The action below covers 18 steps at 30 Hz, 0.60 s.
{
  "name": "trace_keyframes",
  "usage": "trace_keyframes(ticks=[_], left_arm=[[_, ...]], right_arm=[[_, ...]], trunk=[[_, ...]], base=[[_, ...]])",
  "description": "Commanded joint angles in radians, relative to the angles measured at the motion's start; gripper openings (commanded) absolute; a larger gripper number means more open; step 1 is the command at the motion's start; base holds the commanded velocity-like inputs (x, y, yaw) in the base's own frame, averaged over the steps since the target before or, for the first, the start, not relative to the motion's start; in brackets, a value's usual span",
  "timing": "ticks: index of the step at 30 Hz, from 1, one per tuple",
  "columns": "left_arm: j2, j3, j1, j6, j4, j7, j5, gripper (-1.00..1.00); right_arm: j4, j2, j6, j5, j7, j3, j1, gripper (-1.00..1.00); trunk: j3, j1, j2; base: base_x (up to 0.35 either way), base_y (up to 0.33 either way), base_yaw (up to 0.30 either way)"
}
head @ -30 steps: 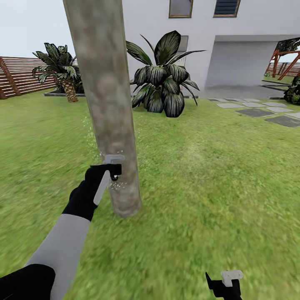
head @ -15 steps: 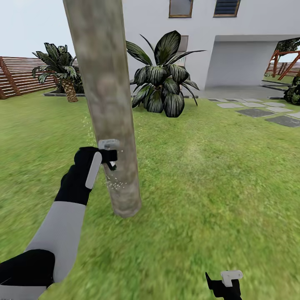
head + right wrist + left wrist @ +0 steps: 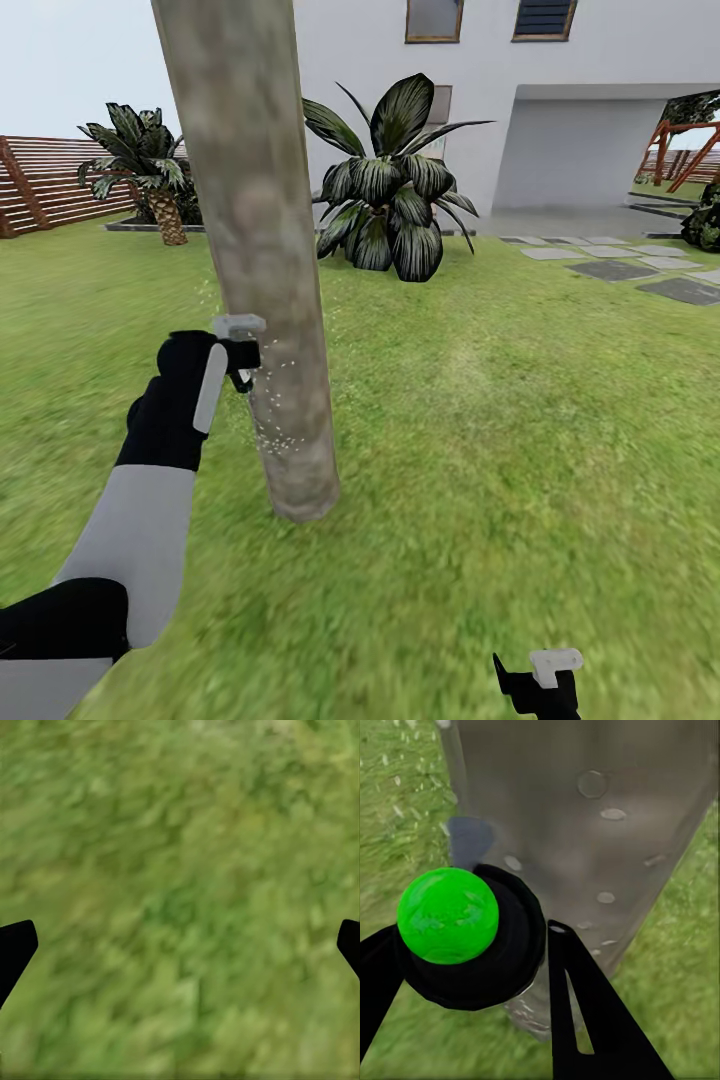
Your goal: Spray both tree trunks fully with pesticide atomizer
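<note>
On grass (image 3: pixel 480 420) beside tree trunk (image 3: pixel 260 250), left fingers (image 3: pixel 585 1020) grasping atomizer (image 3: pixel 472 937), right fingers (image 3: pixel 15 945) released.

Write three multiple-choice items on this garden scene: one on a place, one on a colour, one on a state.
1. Where is the left gripper?
A. beside the tree trunk
B. over the stepping stones
C. against the fence

2. What colour is the ball on the atomizer in the left wrist view?
A. red
B. green
C. white

3. How are the right gripper's fingers?
A. shut on the atomizer
B. shut on a leaf
C. spread over bare grass

Key: 1 A, it sits at the trunk, where pesticide specks dot the bark. 2 B, the ball is bright green. 3 C, nothing lies between the fingers.
</note>
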Motion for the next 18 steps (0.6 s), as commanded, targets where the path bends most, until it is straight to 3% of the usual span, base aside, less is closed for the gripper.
trace_keyframes(ticks=[1,5,8,10,16,18], left_arm=[[0.003,-0.001,0.001,-0.009,0.0,-0.005,0.072,-1.0],[0.02,-0.002,0.021,-0.015,0.01,-0.006,0.069,-1.0],[0.021,-0.005,0.106,-0.036,0.039,-0.005,0.068,-1.0],[0.017,-0.006,0.148,-0.127,0.111,-0.006,0.068,-1.0],[0.016,-0.006,0.173,-0.396,0.406,-0.005,0.059,-1.0],[0.017,-0.006,0.181,-0.443,0.456,-0.004,0.055,-1.0]], right_arm=[[0.0,0.0,0.0,0.0,0.0,0.0,0.0,1.0],[0.0,0.0,0.0,0.0,0.0,0.0,0.0,1.0],[0.0,0.0,0.0,0.0,0.0,0.0,0.0,1.0],[0.0,0.001,0.0,0.0,0.0,0.0,0.0,1.0],[0.0,0.001,0.0,0.0,0.0,0.0,0.0,1.0],[0.0,0.001,0.0,0.0,0.0,0.0,0.0,1.0]], trunk=[[0.0,0.0,0.0],[0.0,0.0,0.0],[0.0,0.0,0.0],[0.0,0.0,0.0],[0.0,0.0,0.0],[0.0,0.0,0.0]], base=[[0.0,0.0,0.0],[0.0,0.0,0.0],[0.0,0.0,0.0],[0.0,0.0,0.0],[0.0,0.0,0.0],[0.0,0.0,0.0]])
